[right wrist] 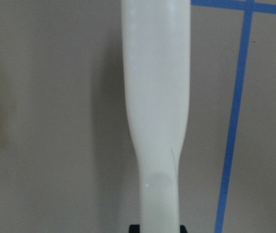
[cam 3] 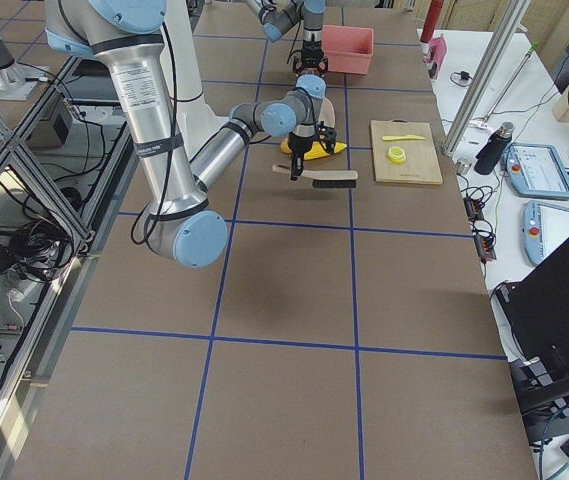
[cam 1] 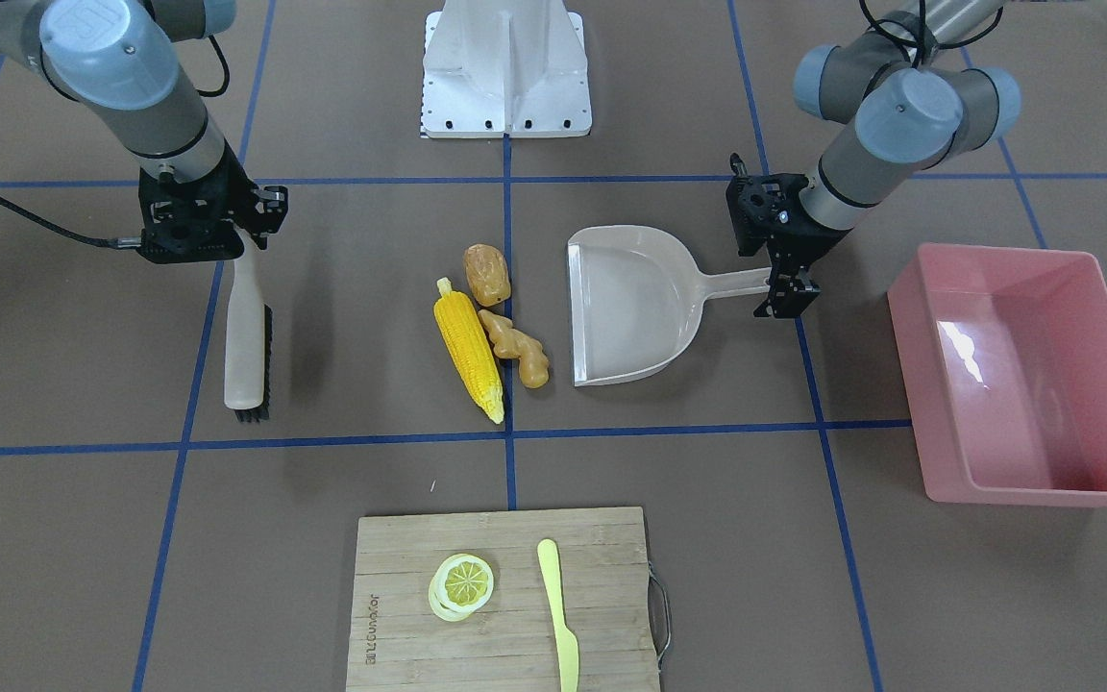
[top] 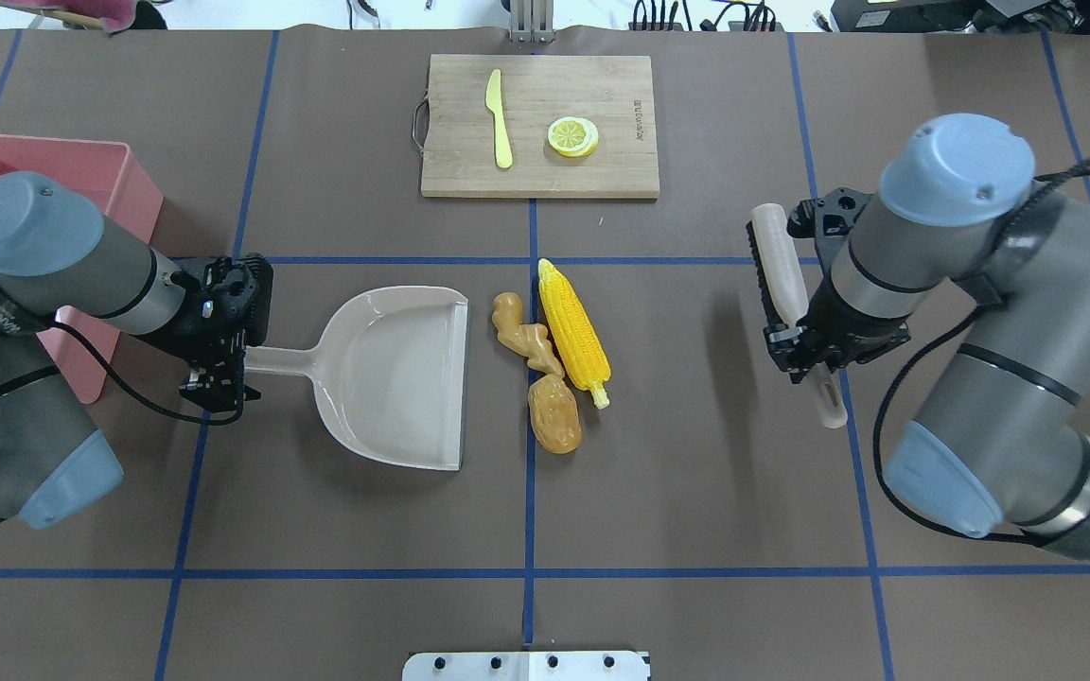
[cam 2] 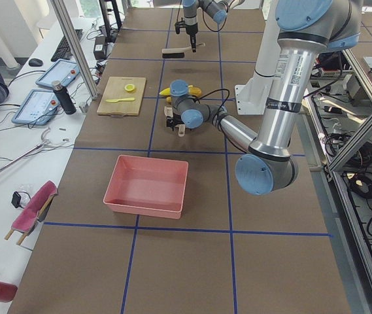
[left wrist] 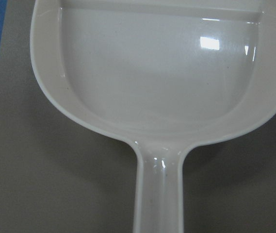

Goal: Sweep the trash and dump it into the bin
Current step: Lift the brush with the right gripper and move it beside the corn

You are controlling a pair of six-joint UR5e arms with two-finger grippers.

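I've got the trash bunched mid-table: corn cob (top: 574, 326), ginger root (top: 526, 346) touching it on the dustpan side, potato (top: 554, 414) at the robot-side end of both. The dustpan (top: 394, 374) lies flat w/ its straight open edge facing the pile, just beside the ginger, a thin strip of mat between. Opposite side of the pile is bare mat out to the brush (top: 784, 284), so there's room there. The brush sits well apart from the corn, bristles toward the pile, and casts a shadow on the mat, so it looks lifted, tho I can't tell how far.

The bin (cam 1: 1024, 370) is past the left arm, on the table's left side, well apart from the dustpan; its far-left rim runs well in from the mat edge. In the overhead view the left arm covers much of it. Nothing inside it in the front view.

Cutting board (top: 539, 125) w/ lemon slice (top: 572, 135) and knife (top: 499, 118) is at the far side, clear of the pile.

Left gripper (top: 221, 364): clamped on the dustpan handle end, pan level. Right gripper (top: 805, 352): closed on the brush handle, part-way along.
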